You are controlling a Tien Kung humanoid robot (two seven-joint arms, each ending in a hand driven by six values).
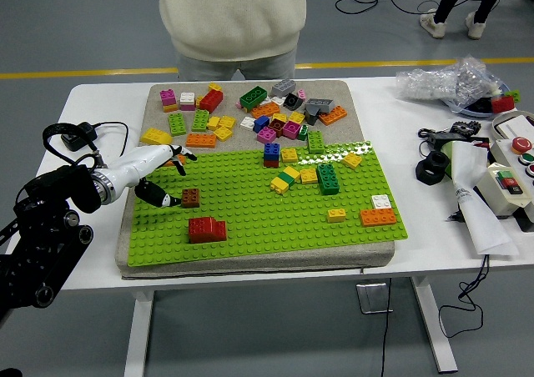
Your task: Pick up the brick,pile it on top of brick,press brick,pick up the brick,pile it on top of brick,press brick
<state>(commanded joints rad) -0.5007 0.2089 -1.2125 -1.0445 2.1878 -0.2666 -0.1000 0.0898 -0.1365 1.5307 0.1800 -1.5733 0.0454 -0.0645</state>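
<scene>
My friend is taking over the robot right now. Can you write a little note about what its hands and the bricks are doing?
Left robot hand: open, holding nothing, fingers reaching toward the brown brick on the green baseplate.
Right robot hand: not in view.
Red brick sits just in front of the brown one, near the baseplate's front left. Loose bricks lie piled at the mat's far side.
Done: no brick is in the hand yet.
Left: grasp a brick, stack, press, then repeat.
</scene>
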